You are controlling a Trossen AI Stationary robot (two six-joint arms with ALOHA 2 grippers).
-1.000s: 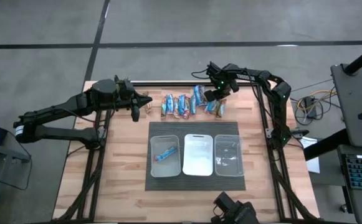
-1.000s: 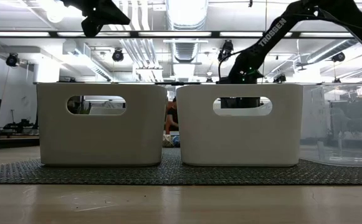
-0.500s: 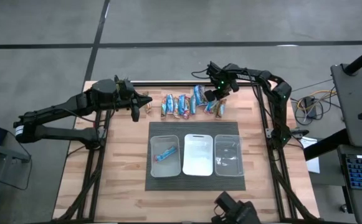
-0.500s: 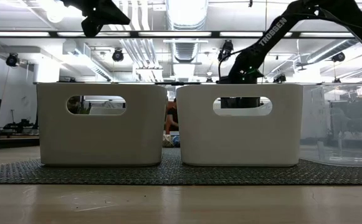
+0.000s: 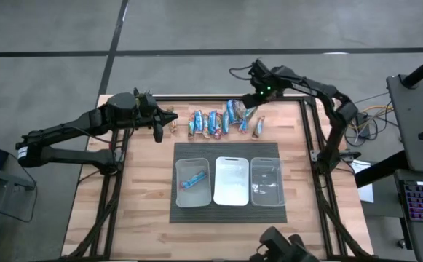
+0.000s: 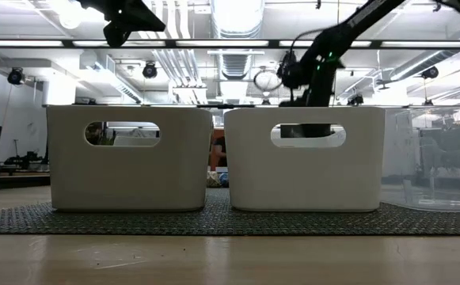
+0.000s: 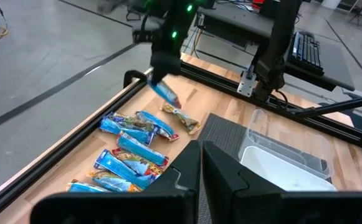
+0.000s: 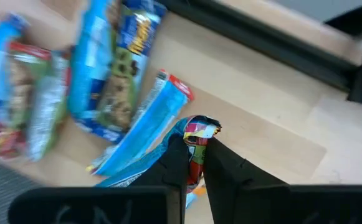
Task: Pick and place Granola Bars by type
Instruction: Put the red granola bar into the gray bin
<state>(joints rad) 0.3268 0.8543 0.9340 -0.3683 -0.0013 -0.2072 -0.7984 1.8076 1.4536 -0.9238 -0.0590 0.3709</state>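
Note:
Several granola bars point(image 5: 215, 123) lie in a row near the table's far edge, blue ones, blue ones with red, and a tan one point(image 5: 259, 126); the left wrist view shows the same bars point(image 7: 134, 149). One blue bar point(image 5: 193, 180) lies in the left bin. My right gripper point(image 5: 252, 102) hovers above the row's right end, shut on a blue bar with a red and orange end point(image 7: 166, 93). My left gripper point(image 5: 169, 116) waits, shut, just left of the row, holding nothing. My right gripper pinches the blue bar between its two fingers close to the red and orange end point(image 8: 199, 132), coming from above and pointing down. The rest of the wrapper point(image 8: 144, 167) hangs tilted below the fingers, lifted clear of the table.
Three bins stand side by side on a dark mat point(image 5: 226, 211) at mid-table: left bin point(image 5: 181, 191), middle white bin point(image 5: 231, 182), right clear bin point(image 5: 265, 182). The low view shows the bins' white walls point(image 6: 127, 158). A black frame rail point(image 5: 196, 97) runs along the far edge.
My right gripper has closed, risen and moved a little toward the far edge. The blue bar it holds has come up out of the row's right end and now hangs clear of the table. The other bars and my left arm have kept still.

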